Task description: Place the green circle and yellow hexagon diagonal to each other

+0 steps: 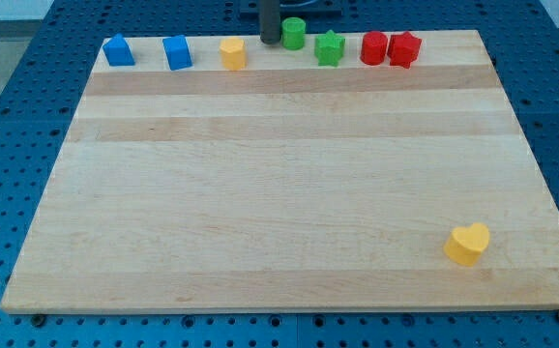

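Note:
The green circle [293, 33] stands at the view's top edge of the wooden board [289, 193], near the middle. The yellow hexagon [232, 53] sits to its left and slightly lower. My tip [270, 42] comes down from the view's top and ends right beside the green circle's left side, between the circle and the yellow hexagon. I cannot tell whether it touches the circle.
Along the top edge from the left: a blue block [118, 50], a second blue block [177, 52], a green star [330, 47], a red circle [373, 46], a red star [404, 48]. A yellow heart [467, 244] lies at the bottom right.

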